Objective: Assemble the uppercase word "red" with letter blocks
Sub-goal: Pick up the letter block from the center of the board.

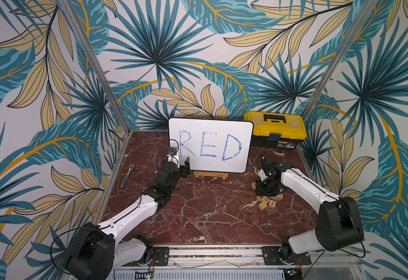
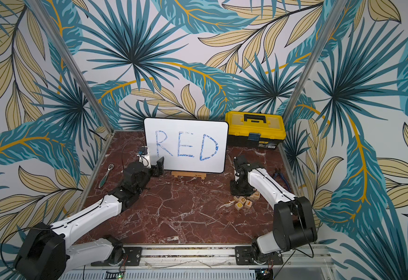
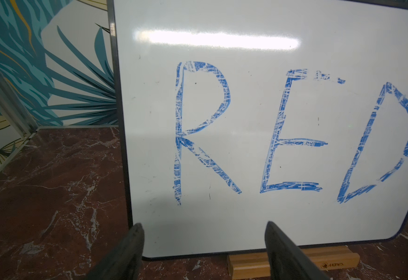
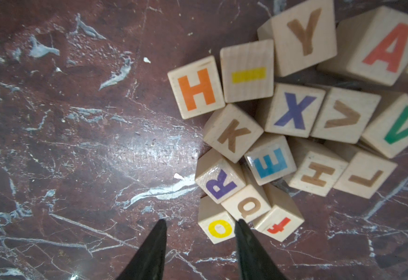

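We are hovering the right tool (image 4: pixel 200 221), slightly open and empty, by the letter blocks (image 4: pixel 292 111), aiming next for the R block (image 4: pixel 220 184).

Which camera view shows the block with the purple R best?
The right wrist view: the R block sits close up, its letter readable. Both top views show only a small pile of blocks, letters unreadable. The left wrist view misses it.

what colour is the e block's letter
Blue; the E block shows best in the right wrist view.
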Motion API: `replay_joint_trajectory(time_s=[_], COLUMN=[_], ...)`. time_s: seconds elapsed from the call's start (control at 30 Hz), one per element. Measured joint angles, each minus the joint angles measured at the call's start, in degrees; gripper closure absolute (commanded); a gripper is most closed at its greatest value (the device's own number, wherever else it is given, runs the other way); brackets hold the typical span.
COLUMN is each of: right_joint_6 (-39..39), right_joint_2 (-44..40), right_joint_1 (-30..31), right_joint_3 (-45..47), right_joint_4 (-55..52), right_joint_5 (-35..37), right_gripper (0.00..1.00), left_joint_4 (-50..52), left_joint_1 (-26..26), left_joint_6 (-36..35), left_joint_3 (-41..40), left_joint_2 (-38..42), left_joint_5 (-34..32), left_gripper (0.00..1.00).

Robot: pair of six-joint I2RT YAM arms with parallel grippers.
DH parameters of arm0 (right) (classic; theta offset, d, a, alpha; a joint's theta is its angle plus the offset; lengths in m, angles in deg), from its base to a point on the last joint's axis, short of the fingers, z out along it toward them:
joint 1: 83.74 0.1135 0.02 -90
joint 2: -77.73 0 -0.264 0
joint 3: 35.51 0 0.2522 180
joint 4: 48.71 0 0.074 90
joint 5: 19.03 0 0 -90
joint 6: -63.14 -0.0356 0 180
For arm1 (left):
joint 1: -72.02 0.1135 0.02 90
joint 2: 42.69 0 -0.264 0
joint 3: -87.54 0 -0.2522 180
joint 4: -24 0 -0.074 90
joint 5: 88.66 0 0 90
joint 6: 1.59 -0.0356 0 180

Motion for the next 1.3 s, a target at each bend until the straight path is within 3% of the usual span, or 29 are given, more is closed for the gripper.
replay_joint_trajectory(time_s=[0.5, 0.77, 1.3], right_joint_6=[-0.87, -0.61, 3.13], right_joint_2=[3.1, 4.33, 6.75], right_joint_1=[0.04, 0.04, 0.09], right_joint_3=[1.01, 0.94, 0.11], right_joint_4=[2.62, 3.02, 4.42], right_joint_5=[2.16, 4.96, 2.99], right_gripper=[0.52, 0.47, 0.45], left_joint_4=[0.0, 0.0, 0.0], left_joint_1=[0.0, -0.04, -0.04], left_joint_6=[-0.79, -1.53, -2.38], left_joint_3=[-0.02, -0.07, -0.07], left_joint_2=[0.07, 0.83, 1.27], left_joint_5=[-1.27, -2.25, -3.13], left_gripper=[0.21, 0.21, 0.21])
